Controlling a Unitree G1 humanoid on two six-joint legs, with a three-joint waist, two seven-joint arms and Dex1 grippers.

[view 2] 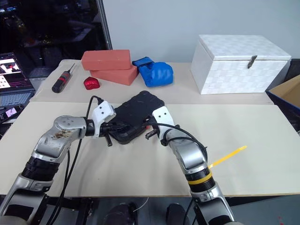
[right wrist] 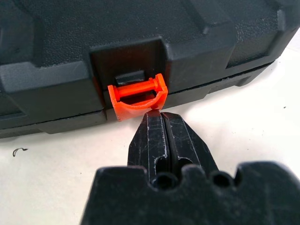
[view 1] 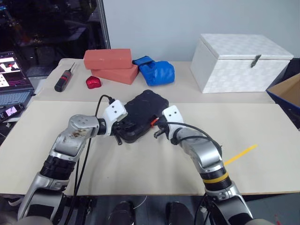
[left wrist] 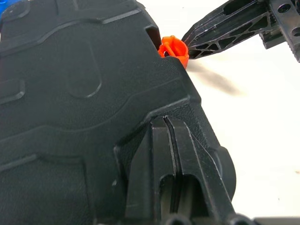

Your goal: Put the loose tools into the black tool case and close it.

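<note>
The case [view 1: 143, 115] is lying shut on the beige table [view 1: 262, 173], near the middle, between the two arms. Its lid is sitting down on the base, and only a thin seam is showing along the front edge in the right wrist view. No loose tools are lying on the beige surface around it.

The left gripper [left wrist: 171, 150] is resting on top of the lid with its fingers pressed together, pinching nothing. The right gripper [right wrist: 161, 123] is also pressed shut and empty, and its tip is touching the lower lip of the latch [right wrist: 137, 96].

Handling, as judged: the case is rigid moulded plastic, probably light, with a grained skin that is giving fair friction. It is likely sliding on the table if pushed from one side only, so the left gripper is serving as a brace. The latch is small and thin; it is the part to work, by pushing with a closed tip rather than gripping. It is looking not fully snapped flat.

Other objects are standing well apart at the back: two red blocks [view 1: 110, 64], a blue glove [view 1: 155, 71], a small red object [view 1: 93, 82], a screwdriver [view 1: 63, 80] and a white box [view 1: 241, 62]. None is obstructing the latch.
</note>
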